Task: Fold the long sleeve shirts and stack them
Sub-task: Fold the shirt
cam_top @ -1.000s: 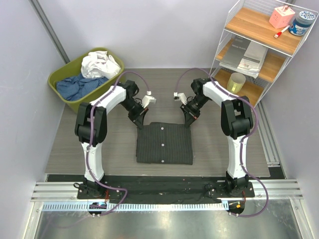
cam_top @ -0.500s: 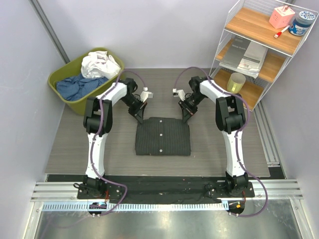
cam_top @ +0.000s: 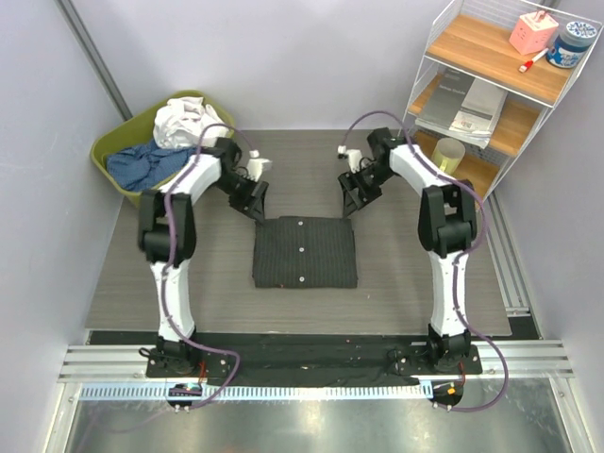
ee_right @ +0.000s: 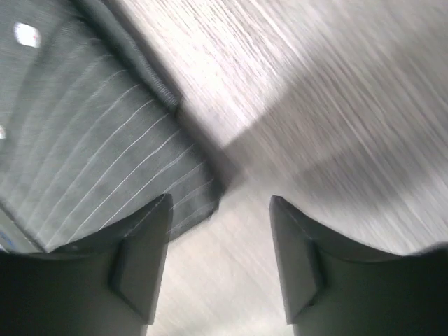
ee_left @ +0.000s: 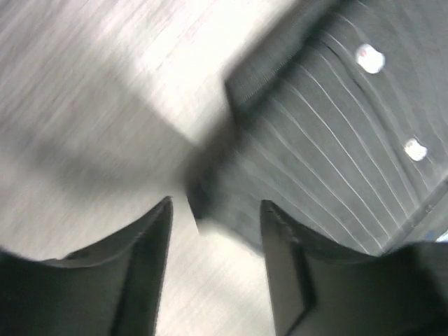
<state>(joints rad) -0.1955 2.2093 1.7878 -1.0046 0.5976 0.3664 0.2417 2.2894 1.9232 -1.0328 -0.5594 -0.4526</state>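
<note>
Shirt (cam_top: 304, 251) lies flat, far corners near gaping left gripper (cam_top: 258, 203), right gripper (cam_top: 351, 201).

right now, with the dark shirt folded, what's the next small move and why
Probably swing the left gripper to the shirt's edge, with the right gripper, to fold it further. The dark striped shirt lies in a neat folded rectangle; that gripper and the right gripper are open past the shirt's far corners, holding nothing, and a white garment and a blue garment sit in the bin.

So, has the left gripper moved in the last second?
Yes. The left gripper has drawn away from the folded shirt, moving farther from the arm bases and leftward, nearer the green bin.
</note>
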